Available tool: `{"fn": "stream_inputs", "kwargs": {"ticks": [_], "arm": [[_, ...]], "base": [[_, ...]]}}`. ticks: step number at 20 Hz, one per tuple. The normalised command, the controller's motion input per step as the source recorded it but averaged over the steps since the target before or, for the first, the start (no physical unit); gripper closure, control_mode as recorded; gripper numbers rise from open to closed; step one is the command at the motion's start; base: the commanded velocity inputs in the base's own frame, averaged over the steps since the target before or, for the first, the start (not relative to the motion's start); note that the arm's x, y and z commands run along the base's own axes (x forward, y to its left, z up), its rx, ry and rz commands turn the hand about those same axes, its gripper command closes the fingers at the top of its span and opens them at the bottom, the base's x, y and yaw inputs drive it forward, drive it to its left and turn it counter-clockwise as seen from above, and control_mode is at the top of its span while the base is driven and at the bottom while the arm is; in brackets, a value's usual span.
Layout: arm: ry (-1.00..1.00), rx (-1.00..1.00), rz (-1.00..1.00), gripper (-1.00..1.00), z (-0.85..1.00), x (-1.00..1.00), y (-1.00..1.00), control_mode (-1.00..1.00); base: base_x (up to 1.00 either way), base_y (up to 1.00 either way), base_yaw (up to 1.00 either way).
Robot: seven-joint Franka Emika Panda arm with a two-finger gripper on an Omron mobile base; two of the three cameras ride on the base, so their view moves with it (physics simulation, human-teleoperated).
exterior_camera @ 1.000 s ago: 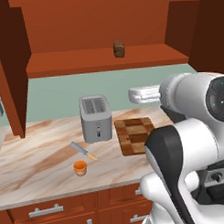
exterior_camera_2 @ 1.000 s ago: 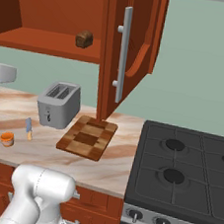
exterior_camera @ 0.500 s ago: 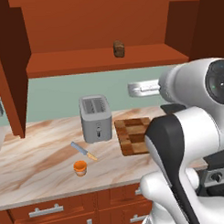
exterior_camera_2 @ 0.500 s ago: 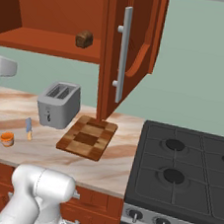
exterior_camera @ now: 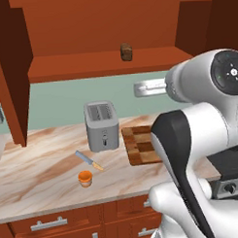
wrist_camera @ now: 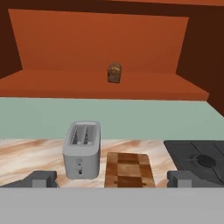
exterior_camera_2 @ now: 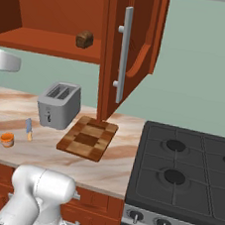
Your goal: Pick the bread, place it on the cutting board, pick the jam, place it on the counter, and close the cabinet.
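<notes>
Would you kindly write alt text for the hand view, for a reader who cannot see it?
A small brown bread sits on the shelf of an open cabinet, straight ahead of an open gripper. Below, on the counter, a toaster stands beside a checkered cutting board, with a stove at the right.

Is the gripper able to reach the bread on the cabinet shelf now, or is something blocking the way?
Probably yes. The cabinet doors stand open, the bread sits alone on the shelf, and the open gripper faces it with nothing between them.
</notes>
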Motion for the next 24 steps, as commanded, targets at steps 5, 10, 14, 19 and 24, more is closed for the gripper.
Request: {"fn": "stream_inputs", "kwargs": {"ticks": [5, 10, 14, 19, 24], "arm": [[0.00, 0.00, 0.00, -1.00, -0.02, 0.23, 0.00, -1.00], [0.00, 0.00, 0.00, -1.00, -0.08, 0.22, 0.00, -1.00], [0.00, 0.00, 0.00, -1.00, -0.11, 0.20, 0.00, -1.00], [0.00, 0.00, 0.00, -1.00, -0.03, 0.19, 0.00, -1.00], [0.00, 0.00, 0.00, -1.00, 0.00, 0.20, 0.00, -1.00]], "base": [[0.00, 0.00, 0.00], [0.00, 0.00, 0.00], [0.00, 0.00, 0.00], [0.00, 0.00, 0.00], [0.00, 0.00, 0.00]]}}
